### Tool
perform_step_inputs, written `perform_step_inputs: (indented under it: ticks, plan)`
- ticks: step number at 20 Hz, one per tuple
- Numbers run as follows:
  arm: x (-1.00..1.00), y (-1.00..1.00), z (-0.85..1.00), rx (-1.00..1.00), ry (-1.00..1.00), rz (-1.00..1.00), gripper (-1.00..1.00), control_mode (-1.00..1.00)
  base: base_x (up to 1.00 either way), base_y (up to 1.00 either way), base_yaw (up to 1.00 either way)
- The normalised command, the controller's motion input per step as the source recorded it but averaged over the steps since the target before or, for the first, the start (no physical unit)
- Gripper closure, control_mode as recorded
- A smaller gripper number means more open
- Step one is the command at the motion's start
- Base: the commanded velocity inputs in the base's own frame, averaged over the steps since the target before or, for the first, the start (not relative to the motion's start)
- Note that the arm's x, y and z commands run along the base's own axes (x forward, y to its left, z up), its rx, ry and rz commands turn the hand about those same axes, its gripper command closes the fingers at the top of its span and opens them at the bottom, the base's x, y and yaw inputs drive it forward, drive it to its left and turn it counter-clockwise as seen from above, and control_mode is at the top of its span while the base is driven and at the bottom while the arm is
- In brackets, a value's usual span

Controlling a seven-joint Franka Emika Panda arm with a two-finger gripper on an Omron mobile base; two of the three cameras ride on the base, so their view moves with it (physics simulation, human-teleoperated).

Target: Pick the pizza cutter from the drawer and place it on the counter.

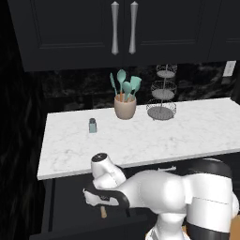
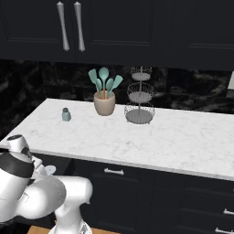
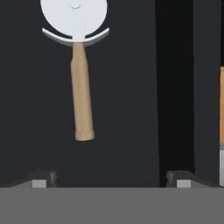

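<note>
Hanging spread wide and empty over the dark floor of the drawer (image 3: 122,109), the gripper (image 3: 111,179) is seen with the pizza cutter (image 3: 78,65) lying flat ahead of its fingertips, handle end nearest and wheel farthest. The handle is offset toward one finger, so a descent without recentring is judged likely to nudge the tool aside. The counter (image 1: 140,136) above is reached only after a clean lift.

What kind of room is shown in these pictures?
Most likely a kitchen: a white marble counter on black cabinets, a pot of teal spatulas beside a wire tiered stand, and a pizza cutter lying in an open drawer.
</note>
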Motion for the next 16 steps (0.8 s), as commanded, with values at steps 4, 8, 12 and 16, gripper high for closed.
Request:
perform_step_inputs:
  ticks: [4, 8, 12, 16]
  plan:
    - [0.26, 0.0, -0.23, 0.0, -0.02, 0.0, -1.0, -1.0, 0.0, 0.0, 0.0]
    - [0.22, 0.13, -0.33, 0.0, -0.01, 0.0, -1.0, -1.0, 0.0, 0.0, 0.0]
    - [0.12, 0.2, -0.25, 0.0, 0.0, 0.0, -1.0, -1.0, 0.0, 0.0, 0.0]
    - [0.08, 0.27, -0.13, 0.0, -0.01, 0.0, -1.0, -1.0, 0.0, 0.0, 0.0]
